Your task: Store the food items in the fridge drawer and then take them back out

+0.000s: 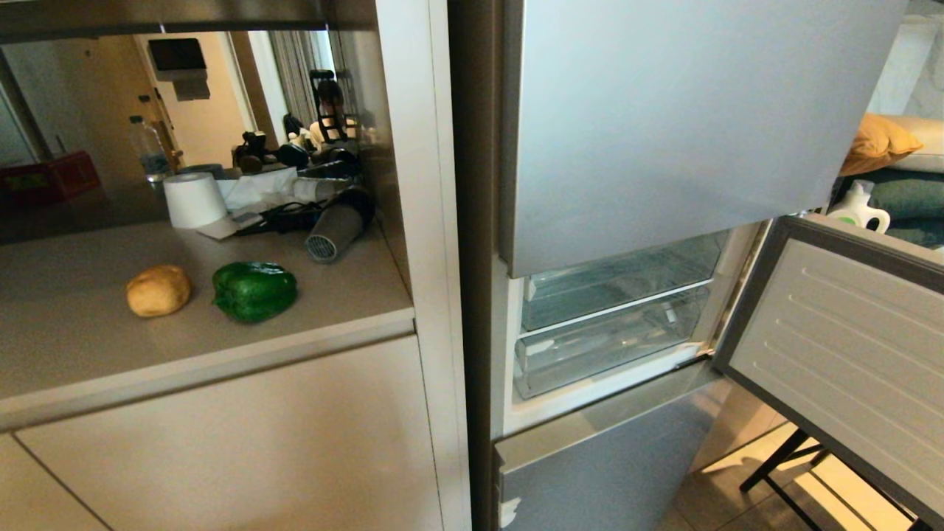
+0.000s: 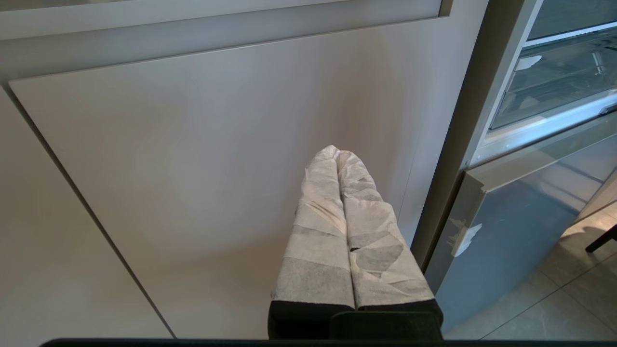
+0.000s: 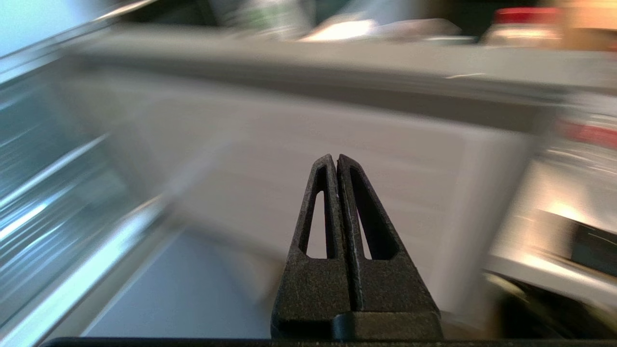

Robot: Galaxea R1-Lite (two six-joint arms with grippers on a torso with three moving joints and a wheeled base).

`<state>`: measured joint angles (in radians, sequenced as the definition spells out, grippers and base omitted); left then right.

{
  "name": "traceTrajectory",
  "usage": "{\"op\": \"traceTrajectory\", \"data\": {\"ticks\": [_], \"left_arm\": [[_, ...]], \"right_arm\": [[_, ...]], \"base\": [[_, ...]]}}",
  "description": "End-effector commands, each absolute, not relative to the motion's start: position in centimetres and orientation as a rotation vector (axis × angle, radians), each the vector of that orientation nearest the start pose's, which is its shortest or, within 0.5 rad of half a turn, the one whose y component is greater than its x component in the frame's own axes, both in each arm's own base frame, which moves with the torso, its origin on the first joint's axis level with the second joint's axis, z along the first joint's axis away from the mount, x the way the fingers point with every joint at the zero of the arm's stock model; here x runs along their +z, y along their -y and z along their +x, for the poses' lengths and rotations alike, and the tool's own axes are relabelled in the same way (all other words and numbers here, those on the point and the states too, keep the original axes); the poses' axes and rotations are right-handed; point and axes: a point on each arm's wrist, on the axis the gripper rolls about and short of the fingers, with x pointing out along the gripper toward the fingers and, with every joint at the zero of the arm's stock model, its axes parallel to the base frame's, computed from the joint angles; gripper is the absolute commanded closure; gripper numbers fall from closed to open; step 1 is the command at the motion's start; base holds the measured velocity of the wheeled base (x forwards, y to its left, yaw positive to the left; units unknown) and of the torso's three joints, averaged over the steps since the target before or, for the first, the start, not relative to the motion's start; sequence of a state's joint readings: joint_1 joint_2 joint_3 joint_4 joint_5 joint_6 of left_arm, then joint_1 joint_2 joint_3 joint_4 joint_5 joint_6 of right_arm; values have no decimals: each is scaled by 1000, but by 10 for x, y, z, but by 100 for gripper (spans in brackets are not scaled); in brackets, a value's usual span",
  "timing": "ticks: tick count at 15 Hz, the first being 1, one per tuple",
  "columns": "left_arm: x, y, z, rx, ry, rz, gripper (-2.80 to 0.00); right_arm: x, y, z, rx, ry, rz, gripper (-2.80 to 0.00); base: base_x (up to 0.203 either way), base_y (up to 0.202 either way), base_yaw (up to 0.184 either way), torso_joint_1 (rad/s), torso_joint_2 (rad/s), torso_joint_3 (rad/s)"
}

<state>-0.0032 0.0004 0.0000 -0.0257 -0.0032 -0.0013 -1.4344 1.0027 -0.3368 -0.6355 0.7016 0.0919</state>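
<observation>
Bell pepper (image 1: 255, 290): glossy dark green, lobed; potato (image 1: 158, 290) beside: tan-yellow, rounded.

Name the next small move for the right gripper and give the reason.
Probably open the right gripper and reach for the drawer: the fridge door is open, the drawer looks pushed in, and the pepper and potato lie on the counter.

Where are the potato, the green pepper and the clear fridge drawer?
potato (image 1: 158, 290), head view, middle of its tan skin.
green pepper (image 1: 255, 291), head view, its glossy top.
fridge drawer (image 1: 605, 346), head view, its clear front wall.
</observation>
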Motion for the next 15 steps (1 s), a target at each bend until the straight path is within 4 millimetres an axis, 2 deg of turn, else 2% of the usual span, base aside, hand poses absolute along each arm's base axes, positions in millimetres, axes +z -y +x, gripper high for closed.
{"op": "traceTrajectory", "data": {"ticks": [1,4,6,9,12,15], "left_arm": [[75,0,-22,-6,17,-2,0],[75,0,-22,-6,17,-2,0],[75,0,-22,-6,17,-2,0],[75,0,-22,-6,17,-2,0],[75,0,-22,-6,17,-2,0],[75,0,-22,-6,17,-2,0]], "right_arm": [[199,97,48,-546,19,90,0],[177,56,74,-255,-39,51,0],[157,25,71,-82,-74,16,0],[134,1,32,47,-38,-42,0],[105,-3,-1,74,-24,-73,0],[81,-2,-20,50,-5,-83,0]], "base": [[0,0,0,0,0,0],[0,0,0,0,0,0],[0,0,0,0,0,0],[0,0,0,0,0,0],[0,0,0,0,0,0],[0,0,0,0,0,0]]}}
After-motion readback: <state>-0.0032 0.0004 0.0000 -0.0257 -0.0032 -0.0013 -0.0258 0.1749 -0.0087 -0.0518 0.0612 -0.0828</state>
